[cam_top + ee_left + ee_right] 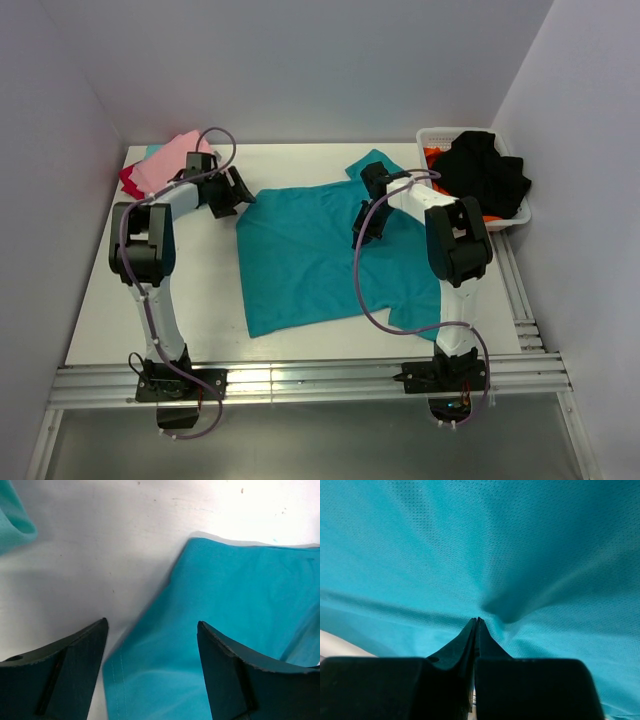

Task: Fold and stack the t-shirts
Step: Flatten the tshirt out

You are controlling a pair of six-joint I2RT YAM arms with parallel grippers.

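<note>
At the far left corner of the desk (110, 300) sits a pile of three folded shirts: a pink shirt (175, 155) on top, with a red shirt (130, 180) and a sliver of pale teal shirt (152, 150) under it. The left arm reaches forward with its elbow raised. The left claw (232, 192) hangs open, fingers (75, 670) well apart, over a bottom hem corner of the one teal shirt (310, 260). That shirt lies spread flat mid-desk and is soft, fine-knit cloth. The right arm bends likewise, and the right claw (476, 621) is pinched closed on a puckered fold near the shirt's middle. At far right, one white mesh basket (430, 135) holds black cloth (485, 170).
</note>
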